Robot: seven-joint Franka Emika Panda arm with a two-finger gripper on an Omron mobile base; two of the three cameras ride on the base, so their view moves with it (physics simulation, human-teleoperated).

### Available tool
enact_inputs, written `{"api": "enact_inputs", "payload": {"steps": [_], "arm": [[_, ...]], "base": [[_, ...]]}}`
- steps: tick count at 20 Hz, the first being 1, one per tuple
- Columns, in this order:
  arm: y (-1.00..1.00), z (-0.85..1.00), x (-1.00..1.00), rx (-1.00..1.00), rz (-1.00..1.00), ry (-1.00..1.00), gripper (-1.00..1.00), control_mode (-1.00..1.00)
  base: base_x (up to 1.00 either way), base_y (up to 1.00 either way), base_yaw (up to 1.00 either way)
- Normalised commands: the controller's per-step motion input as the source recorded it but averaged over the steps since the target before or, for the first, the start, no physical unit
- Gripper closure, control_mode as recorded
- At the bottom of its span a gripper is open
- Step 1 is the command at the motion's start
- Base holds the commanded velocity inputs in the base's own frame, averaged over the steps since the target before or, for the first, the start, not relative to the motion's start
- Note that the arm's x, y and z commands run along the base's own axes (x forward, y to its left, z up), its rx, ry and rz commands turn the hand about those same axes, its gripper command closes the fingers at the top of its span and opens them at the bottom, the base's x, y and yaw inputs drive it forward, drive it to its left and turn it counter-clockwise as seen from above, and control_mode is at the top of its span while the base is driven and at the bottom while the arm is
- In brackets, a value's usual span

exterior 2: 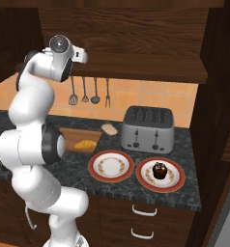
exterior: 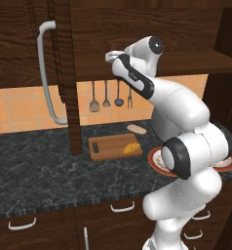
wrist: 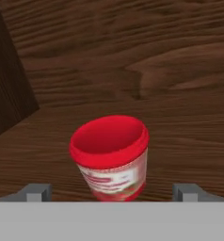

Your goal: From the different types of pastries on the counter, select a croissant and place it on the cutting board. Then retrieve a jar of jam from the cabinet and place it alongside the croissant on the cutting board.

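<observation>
A white robot arm (exterior 2: 35,140) reaches up toward a dark wood cabinet (exterior 2: 136,53) above the marble worktop (exterior 2: 189,159), where a croissant (exterior 2: 85,144) lies on the cutting board (exterior 2: 73,133) (a bread roll (exterior 2: 109,129) just beyond), beside a toaster (exterior 2: 148,128) and two red-rimmed plates (exterior 2: 110,166), one holding a chocolate cupcake (exterior 2: 159,171).

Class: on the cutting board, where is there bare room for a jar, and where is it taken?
The cutting board is bare from its dark-marked left end through the middle. The croissant fills the right end, with the bread roll just beyond that corner.
</observation>
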Motion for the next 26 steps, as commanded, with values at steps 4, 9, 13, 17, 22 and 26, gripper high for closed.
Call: {"api": "enact_inputs", "payload": {"steps": [4, 9, 13, 17, 22, 26], "arm": [[0.0, 0.0, 0.41, 0.0, 0.0, 0.0, -1.0, -1.0], [0.0, -0.04, 0.12, 0.0, 0.01, 0.0, -1.0, -1.0], [0.0, -0.23, 0.02, 0.0, 0.03, 0.0, -1.0, -1.0], [0.0, -0.35, 0.12, -0.02, 0.05, 0.0, -1.0, -1.0], [0.18, -0.3, 0.35, -0.03, 0.02, 0.03, 1.0, -1.0], [0.21, -0.3, 0.22, -0.05, 0.02, 0.04, 1.0, -1.0]], "base": [[0.0, 0.0, 0.0], [0.0, 0.0, 0.0], [0.0, 0.0, 0.0], [0.0, 0.0, 0.0], [0.0, 0.0, 0.0], [0.0, 0.0, 0.0]]}}
